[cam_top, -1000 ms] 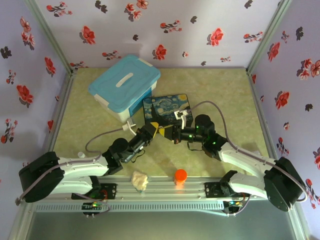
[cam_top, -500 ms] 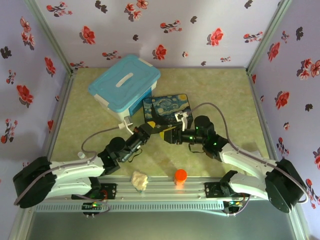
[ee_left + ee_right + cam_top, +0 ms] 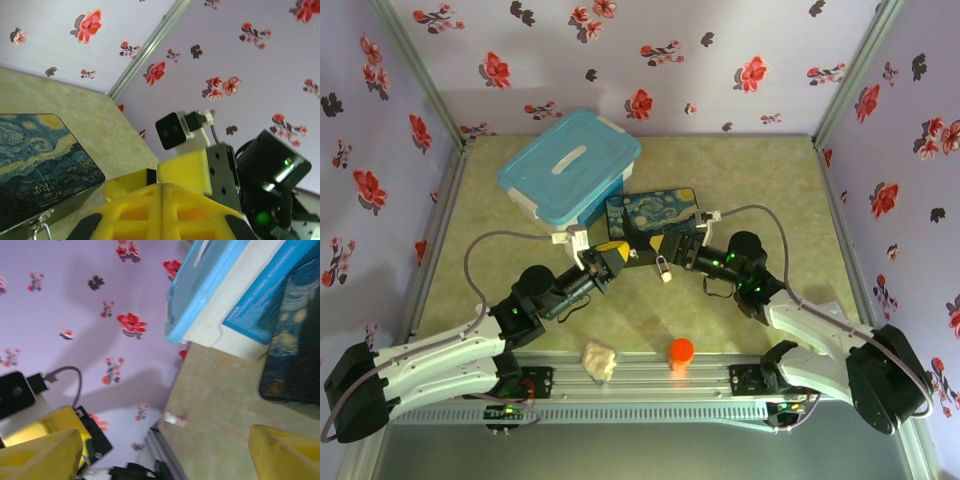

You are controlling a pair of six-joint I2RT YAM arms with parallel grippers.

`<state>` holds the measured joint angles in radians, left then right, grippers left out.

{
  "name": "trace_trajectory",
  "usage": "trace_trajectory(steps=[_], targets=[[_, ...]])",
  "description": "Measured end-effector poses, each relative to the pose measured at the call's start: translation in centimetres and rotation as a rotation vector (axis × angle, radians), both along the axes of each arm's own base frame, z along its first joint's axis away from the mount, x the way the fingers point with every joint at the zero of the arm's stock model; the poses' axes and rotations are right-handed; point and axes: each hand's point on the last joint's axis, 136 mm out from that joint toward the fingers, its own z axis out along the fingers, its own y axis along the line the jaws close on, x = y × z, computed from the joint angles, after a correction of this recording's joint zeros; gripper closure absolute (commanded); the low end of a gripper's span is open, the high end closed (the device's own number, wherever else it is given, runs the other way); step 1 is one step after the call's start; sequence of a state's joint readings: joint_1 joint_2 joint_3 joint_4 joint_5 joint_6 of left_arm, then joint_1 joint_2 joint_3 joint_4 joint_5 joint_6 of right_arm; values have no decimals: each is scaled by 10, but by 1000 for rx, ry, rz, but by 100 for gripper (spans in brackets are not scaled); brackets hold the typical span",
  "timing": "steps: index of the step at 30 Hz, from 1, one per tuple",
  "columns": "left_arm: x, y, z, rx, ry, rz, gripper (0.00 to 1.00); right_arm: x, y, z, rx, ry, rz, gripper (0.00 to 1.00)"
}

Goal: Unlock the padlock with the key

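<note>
Two closed: blue-lidded bin, Starry Night box, contents unseen | my left gripper pinched together | right gripper wide

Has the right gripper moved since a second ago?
Yes. The right gripper drew back rightward, alongside the Starry Night painted box, jaws open.

Bright, even light throughout, with soft shadows on the wall and the near yellow fingers blurred.
</note>
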<state>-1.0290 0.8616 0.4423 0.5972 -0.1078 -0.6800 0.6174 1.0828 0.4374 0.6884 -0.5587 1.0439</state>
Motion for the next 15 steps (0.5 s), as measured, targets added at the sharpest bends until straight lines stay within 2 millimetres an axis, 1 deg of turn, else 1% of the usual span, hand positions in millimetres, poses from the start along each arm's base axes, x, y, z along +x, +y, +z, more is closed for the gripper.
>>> trace_trajectory(steps=[3, 5, 7, 10, 13, 15], targets=[[-3, -2, 0, 30, -42, -15, 100, -5, 5, 12, 59, 16, 29, 27], [-4, -3, 0, 43, -62, -24, 100, -12, 8, 16, 72, 15, 51, 30], [-5, -4, 3, 45, -82, -31, 100, -17, 10, 19, 80, 13, 67, 36], [-7, -6, 6, 44, -103, -43, 100, -22, 12, 27, 108, 10, 93, 52], [-6, -9, 2, 54, -106, -53, 100, -27, 15, 32, 128, 1, 116, 59], [-5, -12, -2, 64, -100, -61, 100, -32, 18, 34, 129, -12, 133, 61]])
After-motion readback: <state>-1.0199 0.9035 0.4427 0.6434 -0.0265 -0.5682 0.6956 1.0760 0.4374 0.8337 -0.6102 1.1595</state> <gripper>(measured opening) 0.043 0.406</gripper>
